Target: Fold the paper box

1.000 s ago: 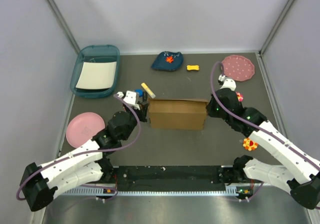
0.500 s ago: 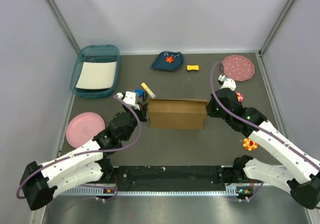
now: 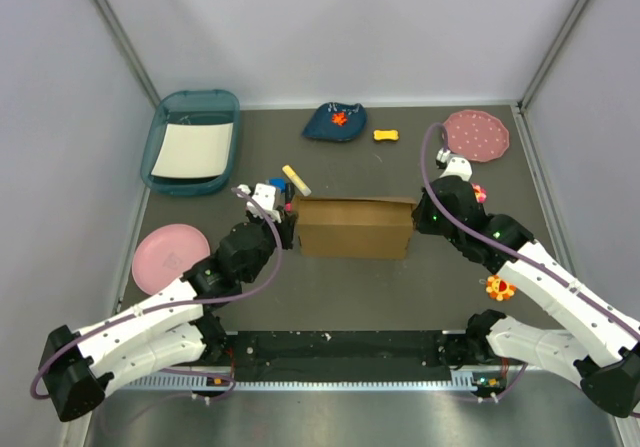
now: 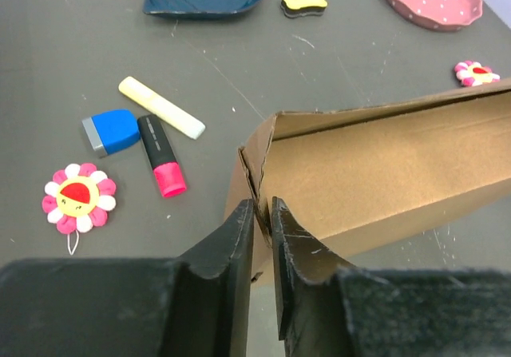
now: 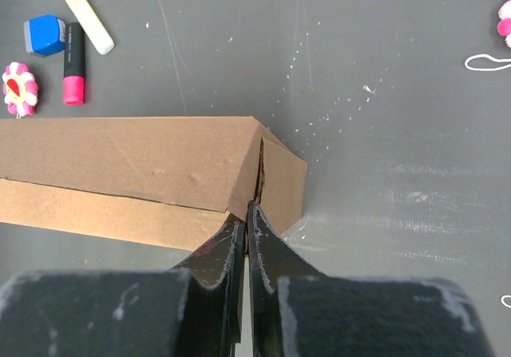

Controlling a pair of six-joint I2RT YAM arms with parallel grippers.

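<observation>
paper box (image 3: 355, 229): brown cardboard, walls up. It sits mid desk (image 3: 350, 287) between your 2 arms, long side facing the bases.
left pincer (image 3: 284, 229): yours is at the box's left end. Wrist view shows the fingers spread by a thin dark slit, with the end flap's edge right at the tips.
right pincer (image 3: 418, 222): yours is at the box's right end, fingers pressed together, tips on the corner seam. You can't tell if any cardboard is nipped.
left of box: yellow marker (image 4: 160, 107), blue eraser (image 4: 112, 129), black-and-pink marker (image 4: 160, 165) and flower toy (image 4: 78, 199). They're close together, clear of the box.
far side: teal tray (image 3: 160, 147) with white sheet at far left, dark blue plate (image 3: 335, 122), yellow bone piece (image 3: 386, 135), dotted pink plate (image 3: 477, 135) at far right.
near left: plain pink plate (image 3: 165, 257) beside your left arm.
</observation>
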